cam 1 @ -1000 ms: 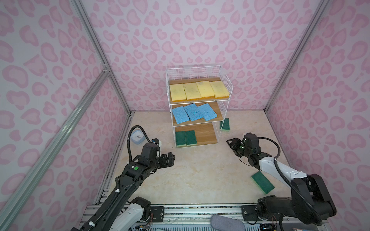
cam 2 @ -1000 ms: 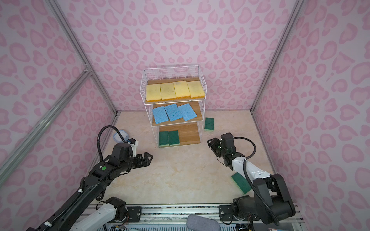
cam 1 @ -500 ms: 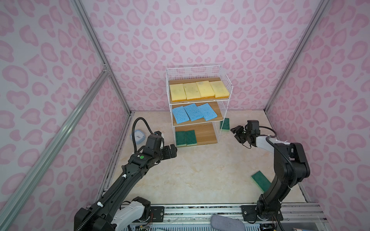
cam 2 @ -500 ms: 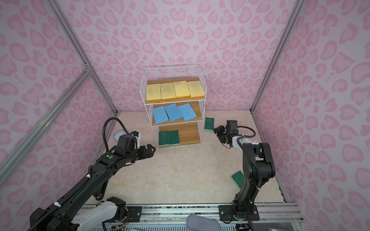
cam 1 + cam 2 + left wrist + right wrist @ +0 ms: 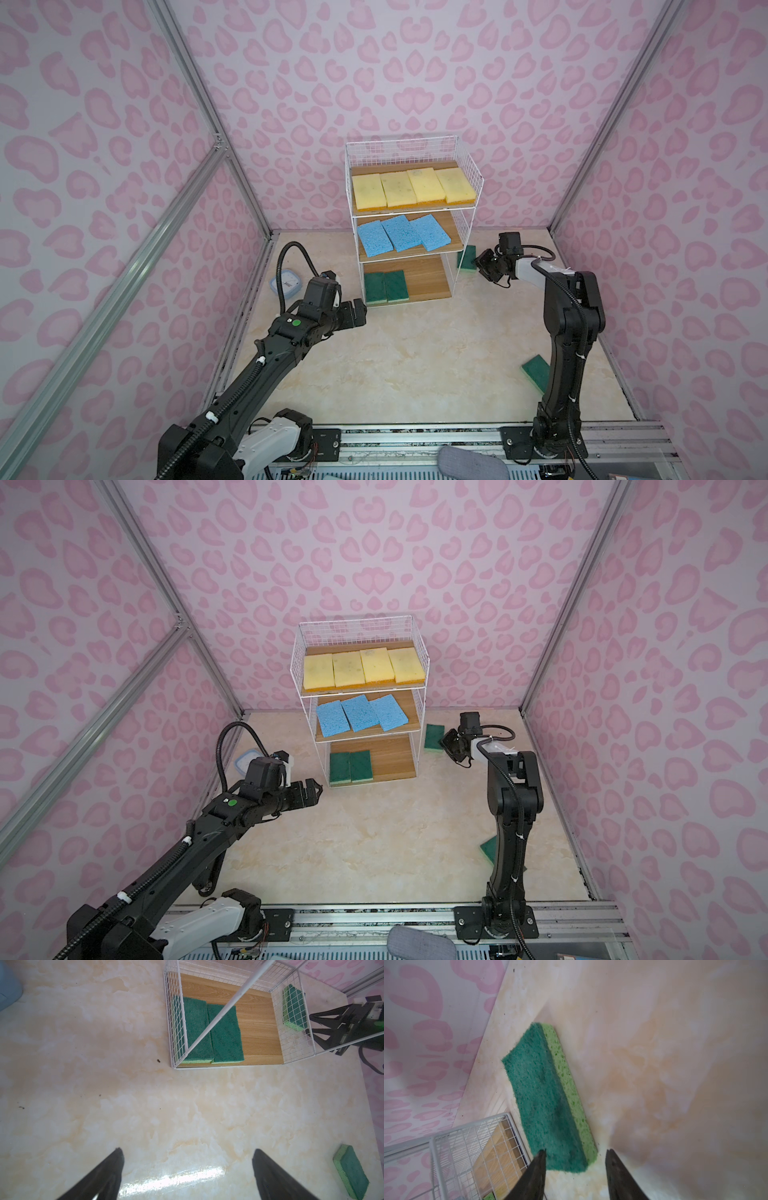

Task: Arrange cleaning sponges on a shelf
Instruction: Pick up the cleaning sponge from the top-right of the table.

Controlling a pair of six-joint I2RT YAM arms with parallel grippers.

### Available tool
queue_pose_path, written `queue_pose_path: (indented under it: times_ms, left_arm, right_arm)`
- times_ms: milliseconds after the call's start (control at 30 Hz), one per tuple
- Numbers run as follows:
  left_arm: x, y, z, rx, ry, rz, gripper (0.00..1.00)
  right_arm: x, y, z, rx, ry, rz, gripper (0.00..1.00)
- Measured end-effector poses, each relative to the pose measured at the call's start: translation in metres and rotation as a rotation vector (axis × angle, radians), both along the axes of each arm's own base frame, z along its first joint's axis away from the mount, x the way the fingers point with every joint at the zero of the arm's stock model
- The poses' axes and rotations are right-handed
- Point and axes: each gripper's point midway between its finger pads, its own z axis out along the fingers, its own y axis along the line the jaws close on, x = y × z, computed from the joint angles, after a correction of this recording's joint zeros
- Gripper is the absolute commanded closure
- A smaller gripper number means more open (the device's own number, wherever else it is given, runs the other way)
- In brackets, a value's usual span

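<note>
Your right arm has swung off the middle of the table and out to the shelf's side, and your left arm has reached in towards the bottom tier. Look at your right gripper [image 5: 575,1152] now: jaws parted, straddling the near end of a dark green sponge [image 5: 542,1093], one finger at its edge, a gap showing by the other, nothing clamped. That sponge lies flat on the table [image 5: 415,353], just beside the white wire shelf [image 5: 403,151], outside its side grid. Your left gripper [image 5: 187,1151] hangs spread wide and empty over the table in front of the bottom board. On that board two green sponges [image 5: 385,286] sit side by side, touching; three blue sponges [image 5: 401,232] fan across the middle board; four yellow sponges [image 5: 413,187] line the top. One more green sponge [image 5: 536,370] lies well apart, near the right arm's base.
</note>
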Motion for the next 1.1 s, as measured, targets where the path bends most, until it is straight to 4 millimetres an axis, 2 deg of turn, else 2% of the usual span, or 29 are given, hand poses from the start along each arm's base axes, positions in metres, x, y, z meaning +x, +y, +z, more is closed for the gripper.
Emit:
queue_pose_path:
  times_ms: [333, 667, 867, 1100]
  left_arm:
    - [-0.003, 0.002, 0.002, -0.003, -0.014, 0.001, 0.02]
    - [-0.005, 0.005, 0.008, -0.004, -0.034, 0.000, 0.02]
    - [-0.008, 0.006, 0.016, -0.013, -0.057, 0.000, 0.03]
    - [-0.021, 0.008, 0.022, -0.032, -0.080, -0.007, 0.03]
  right_arm:
    - [0.014, 0.006, -0.013, -0.034, 0.030, 0.018, 0.62]
    - [0.012, 0.008, -0.016, -0.058, 0.033, 0.024, 0.99]
    - [-0.002, 0.006, -0.004, -0.082, 0.055, 0.031, 1.00]
    - [-0.031, 0.000, 0.037, -0.114, 0.019, 0.038, 1.00]
